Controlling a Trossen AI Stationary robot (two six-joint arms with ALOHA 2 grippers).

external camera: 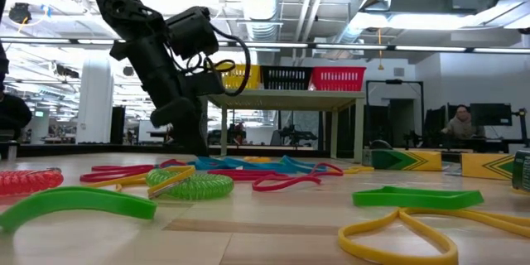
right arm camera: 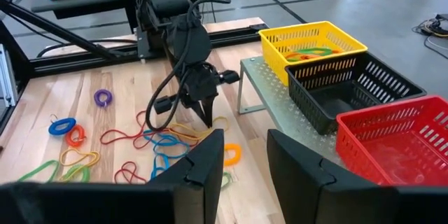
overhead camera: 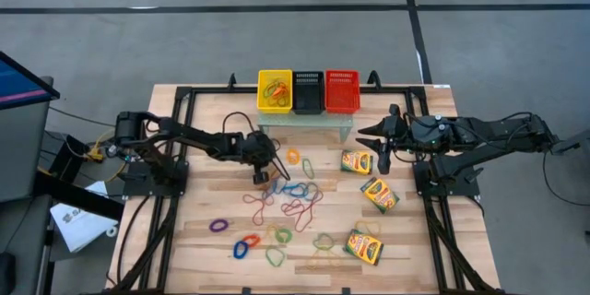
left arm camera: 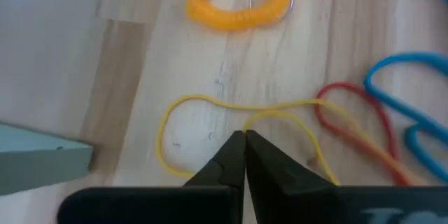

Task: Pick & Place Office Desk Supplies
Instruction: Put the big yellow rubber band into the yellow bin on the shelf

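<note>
Many rubber bands (overhead camera: 281, 207) lie loose on the wooden table's middle. A thin yellow band (left arm camera: 210, 103) lies flat below my left gripper (left arm camera: 245, 134), which is shut with its tips down at the table (overhead camera: 261, 175); it also shows in the right wrist view (right arm camera: 208, 120). A thick orange band (left arm camera: 238, 3) lies just beyond. Three yellow-and-green crayon boxes (overhead camera: 356, 162) (overhead camera: 379, 194) (overhead camera: 364, 246) lie flat at the right. My right gripper (right arm camera: 245, 155) is open and empty, above the table (overhead camera: 382, 152) by the nearest crayon box. My left gripper pinches the thin yellow band between its two fingertips, at a bend of the strand (left arm camera: 246, 120) near the loop's middle. The fingers come from above, pointing down. The rest of the band lies slack on the table.
Yellow (overhead camera: 276, 90), black (overhead camera: 307, 90) and red (overhead camera: 341, 90) mesh baskets stand on a low grey shelf (overhead camera: 306, 125) at the far edge; the yellow one holds some bands. Red and blue bands (left arm camera: 392, 112) lie close to the left gripper. A person sits far behind (external camera: 458, 124).
</note>
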